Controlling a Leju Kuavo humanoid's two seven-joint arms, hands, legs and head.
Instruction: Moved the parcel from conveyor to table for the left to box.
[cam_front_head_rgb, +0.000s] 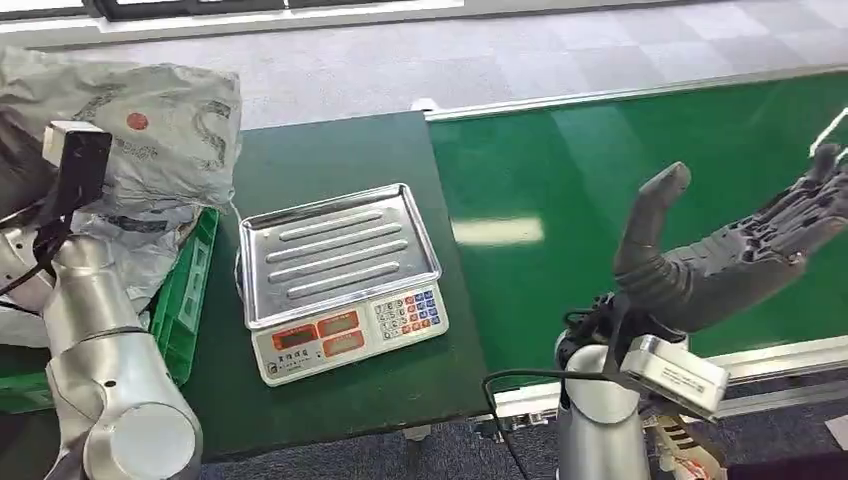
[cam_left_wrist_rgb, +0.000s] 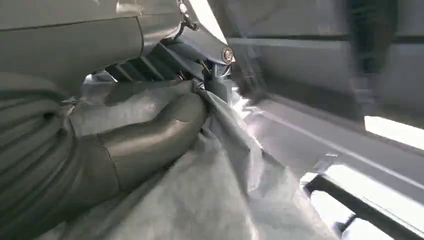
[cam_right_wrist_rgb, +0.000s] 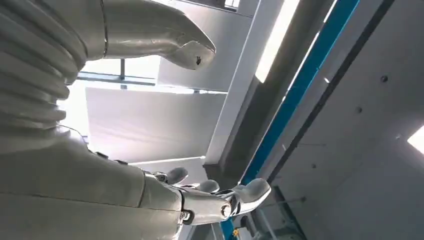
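Grey poly-bag parcel (cam_front_head_rgb: 150, 130) at 10 o'clock, held up over green crate (cam_front_head_rgb: 185, 290), clamped in left hand (cam_left_wrist_rgb: 150, 135). Looks soft, crinkly, light, slippery film; best gripped on bunched folds, not flat skin. Right hand (cam_front_head_rgb: 735, 245) at 3 o'clock above conveyor (cam_front_head_rgb: 520, 180), palm up, fingers spread, empty. Scale (cam_front_head_rgb: 340, 275) unloaded at centre.

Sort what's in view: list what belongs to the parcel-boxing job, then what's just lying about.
Job:
grey parcel, held by the left hand
green crate beneath it
conveyor
table
right hand, open over the belt

Lying about:
weighing scale, its tray bare
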